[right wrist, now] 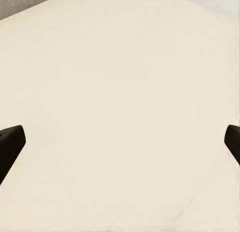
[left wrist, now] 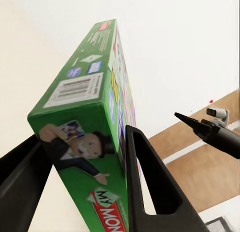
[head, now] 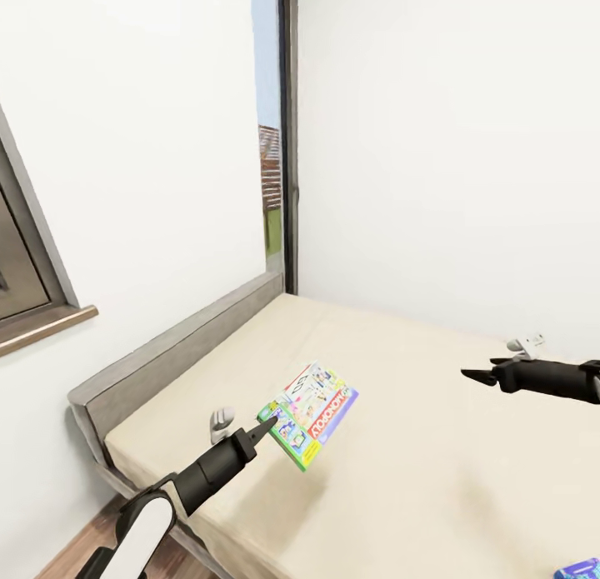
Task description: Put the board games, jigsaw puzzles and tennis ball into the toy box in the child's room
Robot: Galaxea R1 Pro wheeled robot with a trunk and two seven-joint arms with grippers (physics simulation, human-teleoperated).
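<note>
- L gripper [head: 265, 430]: I am clamping the green-edged board game [head: 310, 414] by one short end; fingers [left wrist: 150, 192] are pressing both flat faces.
- Game pos.: I am holding it raised and tilted above the bed [head: 400, 446], w/ no part touching the beige mattress.
- R gripper [head: 475, 374]: I am keeping jaws parted, nothing between; wrist cam is showing both tips wide apart over bare mattress.
- R arm: hovering over bed's far side, well apart from L.
- 2nd board game [head: 581, 569], blue: lying on mattress at head view's lower corner, near my R side.
- Bed is standing against the white wall [head: 433, 146].
</note>
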